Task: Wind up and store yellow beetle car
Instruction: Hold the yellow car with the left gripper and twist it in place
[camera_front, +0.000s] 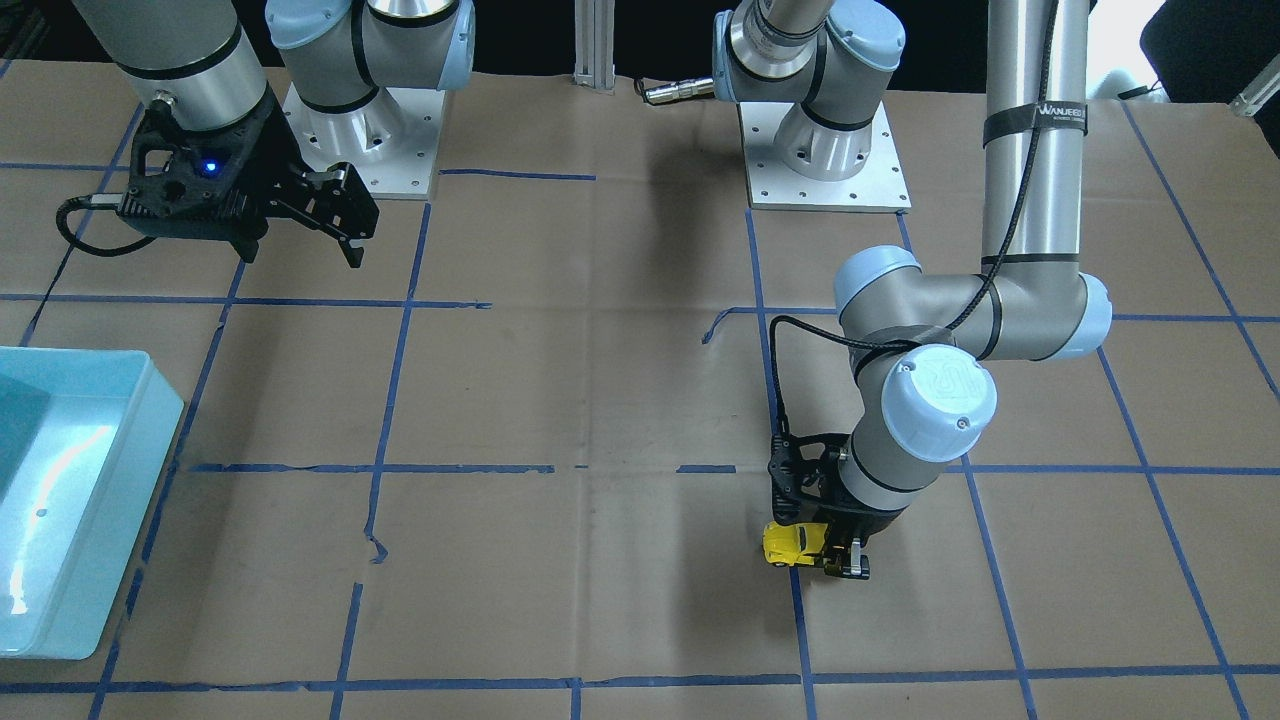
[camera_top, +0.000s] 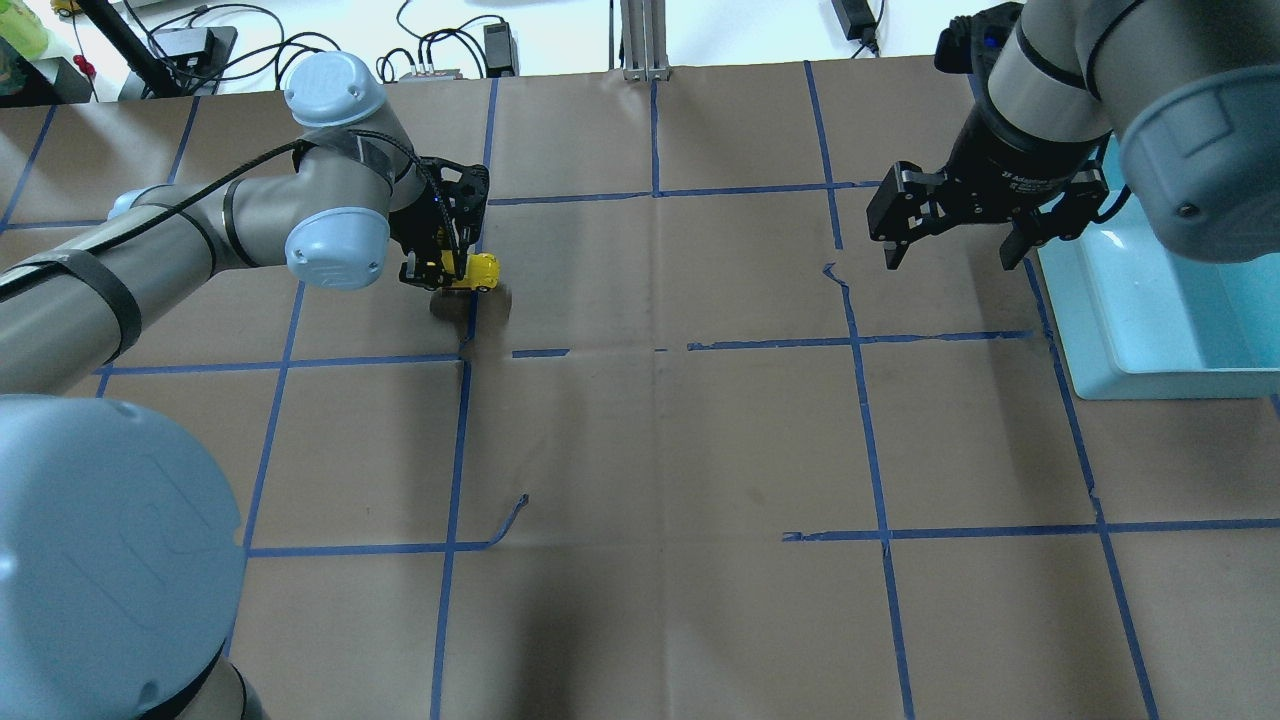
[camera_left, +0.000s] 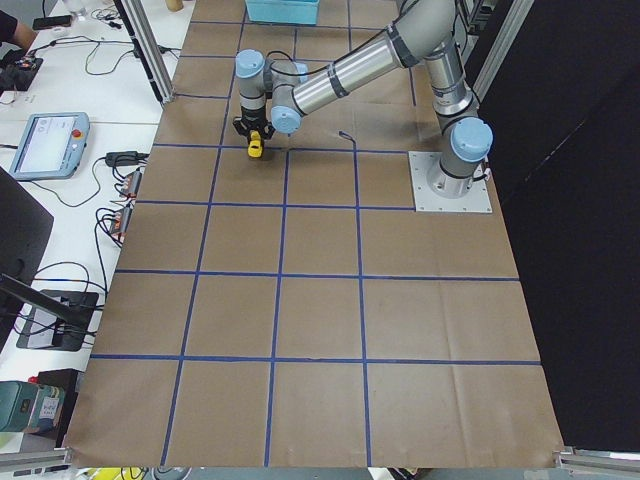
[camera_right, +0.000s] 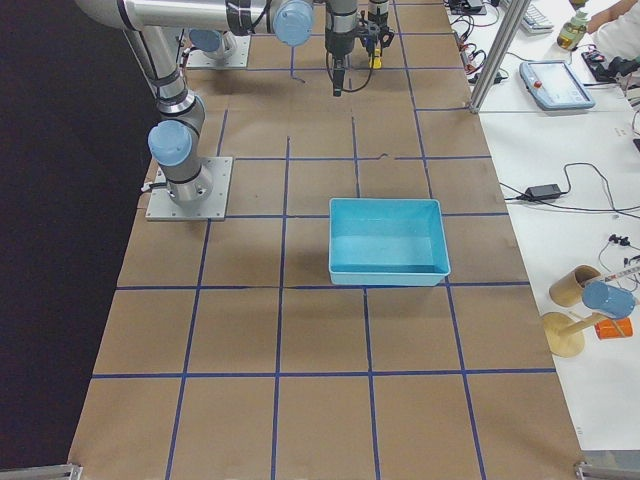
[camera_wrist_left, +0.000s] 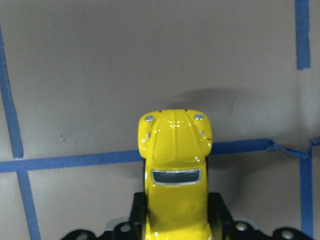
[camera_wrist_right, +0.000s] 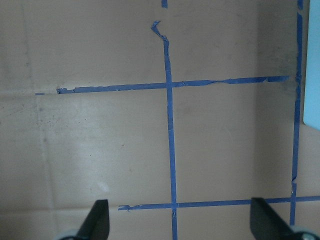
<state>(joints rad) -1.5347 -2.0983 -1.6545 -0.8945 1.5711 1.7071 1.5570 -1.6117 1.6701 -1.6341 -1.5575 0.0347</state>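
Note:
The yellow beetle car is a small bright yellow toy with dark windows. My left gripper is shut on its rear half, with the nose sticking out from between the fingers. The overhead view shows the car in the left gripper left of the middle of the table, with a shadow on the paper beside it. The left wrist view shows the car's roof and hood from above. My right gripper is open and empty, hovering next to the bin; its fingertips stand wide apart.
A light blue bin stands on the table's right side, and it also shows in the front-facing view and the right side view. Brown paper with a blue tape grid covers the table. Both arm bases stand at the robot's side.

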